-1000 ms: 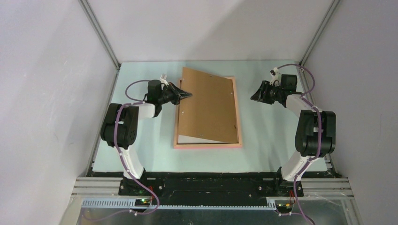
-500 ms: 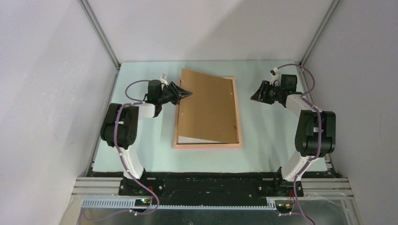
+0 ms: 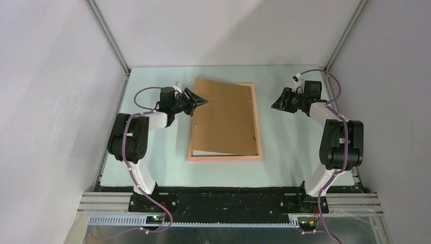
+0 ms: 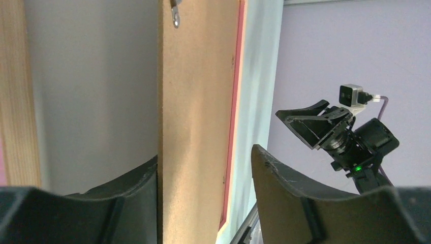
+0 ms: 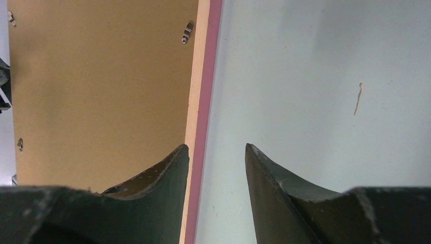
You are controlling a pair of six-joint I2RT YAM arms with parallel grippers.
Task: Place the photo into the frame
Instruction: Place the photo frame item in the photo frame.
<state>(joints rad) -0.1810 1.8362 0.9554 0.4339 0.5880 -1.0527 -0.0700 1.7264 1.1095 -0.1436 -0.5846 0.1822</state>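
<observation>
Left arm [image 3: 129, 142], right arm [image 3: 341, 145]: black joints, white links, purple cables [image 3: 144, 91] clipped alongside.

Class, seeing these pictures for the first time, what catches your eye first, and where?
A brown backing board lies skewed on the salmon-pink frame at the middle of the table, its far left corner past the rail. The left gripper straddles the board's left edge, jaws open, while the right gripper hangs open beside the frame's right rail.

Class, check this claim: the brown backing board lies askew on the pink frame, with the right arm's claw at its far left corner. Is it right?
Not quite: it is the left claw at that corner of the backing board, askew on the frame. The top view shows it.
</observation>
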